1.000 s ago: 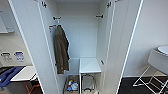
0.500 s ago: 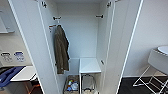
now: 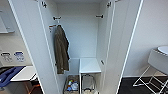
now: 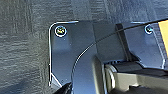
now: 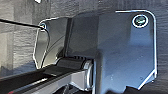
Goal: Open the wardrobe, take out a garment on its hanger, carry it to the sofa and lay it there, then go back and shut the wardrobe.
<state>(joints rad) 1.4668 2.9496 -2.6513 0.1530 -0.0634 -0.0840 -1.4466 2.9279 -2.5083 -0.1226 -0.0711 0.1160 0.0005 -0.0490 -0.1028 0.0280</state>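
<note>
The wardrobe (image 3: 82,35) stands straight ahead in the head view, tall, white and narrow. Both its doors are swung wide, the left door (image 3: 32,45) and the right door (image 3: 122,37). Inside, a long olive-brown coat (image 3: 61,51) hangs from the left side wall. A low white shelf (image 3: 88,65) sits at the lower right of the interior. The left wrist view shows the robot's dark plate over dark floor (image 4: 22,37), and the right wrist view shows the same over floor (image 5: 15,37).
A brown box-like basket and a wire basket (image 3: 72,85) (image 3: 88,83) sit at the wardrobe's bottom. A white chair with wire legs (image 3: 156,65) stands at the right. At the lower left is a white tabletop (image 3: 23,73) with something blue (image 3: 8,75) beside it.
</note>
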